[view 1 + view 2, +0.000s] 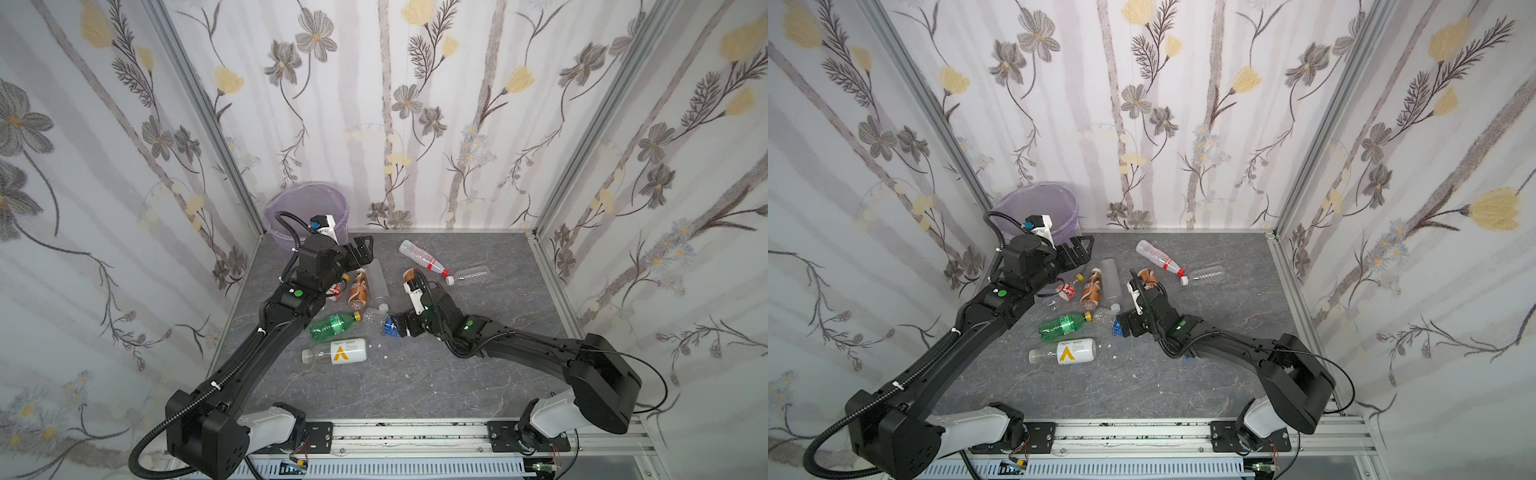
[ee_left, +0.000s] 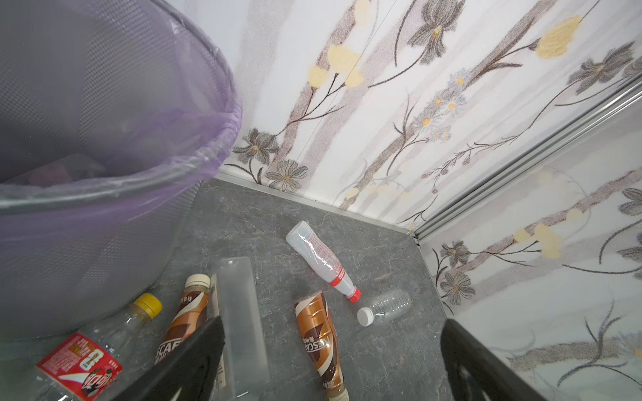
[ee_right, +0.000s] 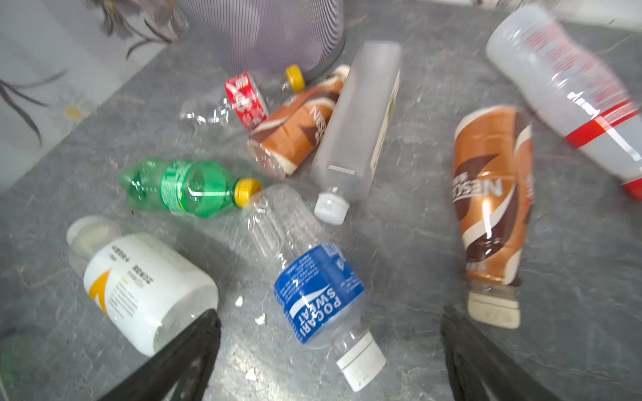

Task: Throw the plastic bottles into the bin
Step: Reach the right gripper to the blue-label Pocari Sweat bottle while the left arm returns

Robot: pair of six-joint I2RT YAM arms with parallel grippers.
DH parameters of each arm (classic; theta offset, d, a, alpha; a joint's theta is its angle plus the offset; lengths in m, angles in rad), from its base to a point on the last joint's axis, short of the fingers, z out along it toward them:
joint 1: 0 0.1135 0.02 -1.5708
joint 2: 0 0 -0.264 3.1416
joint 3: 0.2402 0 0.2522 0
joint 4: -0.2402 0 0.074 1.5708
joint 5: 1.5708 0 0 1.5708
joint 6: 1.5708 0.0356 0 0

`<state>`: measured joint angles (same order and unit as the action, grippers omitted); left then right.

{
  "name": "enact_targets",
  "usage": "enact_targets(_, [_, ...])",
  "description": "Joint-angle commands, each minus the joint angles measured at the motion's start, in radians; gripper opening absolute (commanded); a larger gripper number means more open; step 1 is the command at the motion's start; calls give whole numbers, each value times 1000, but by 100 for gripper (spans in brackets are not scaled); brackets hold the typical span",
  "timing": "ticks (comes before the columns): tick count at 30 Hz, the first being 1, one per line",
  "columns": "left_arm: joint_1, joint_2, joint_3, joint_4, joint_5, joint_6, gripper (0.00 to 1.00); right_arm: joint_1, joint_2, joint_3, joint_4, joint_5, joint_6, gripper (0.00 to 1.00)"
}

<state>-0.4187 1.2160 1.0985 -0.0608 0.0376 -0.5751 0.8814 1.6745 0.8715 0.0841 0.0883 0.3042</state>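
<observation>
- Lying scattered over the grey floor, the plastic bottles were all spotted outside the bin, which was tucked into the back left corner.
- The left gripper was held just beside the bin and clear of the floor, jaws spread wide, nothing caught between them.
- Under it, a red-label bottle with a yellow cap, a brown coffee bottle and a frosted bottle were bunched side by side near the bin's foot.
- The right gripper was lowered over a blue-label bottle mid-floor. The jaws were spread to either side of it and not pinched on it. No contact was seen, though the wrist view was slightly blurred.
- A green bottle and a white-and-yellow-label bottle were found just left of that one, the latter nearer the front.
- A second coffee bottle was seen close behind the right wrist. A red-banded bottle and a small clear bottle with a white cap were laid further back, towards the right.
- What was inside the bin couldn't be made out through the bag.
</observation>
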Motion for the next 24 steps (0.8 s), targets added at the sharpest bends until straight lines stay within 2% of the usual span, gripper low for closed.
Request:
enact_targets(1, [3,-27,-43,26,1,-52,100,14,43,-12,42,-4,-20,96])
enact_targets(8, [19,-21,-81,26,73,-69,100,23,140,0,77,3,-29,91])
enact_targets(13, [87,5,-82,26,186,-92,100,34,185,31,73,5,-38,89])
enact_targets(19, [93,-9,-98,26,202,-85,100,42,246,80,57,10,-41,85])
enact_targets(24, [94,-29,-125,26,210,-69,100,44,294,117,43,19,-40,79])
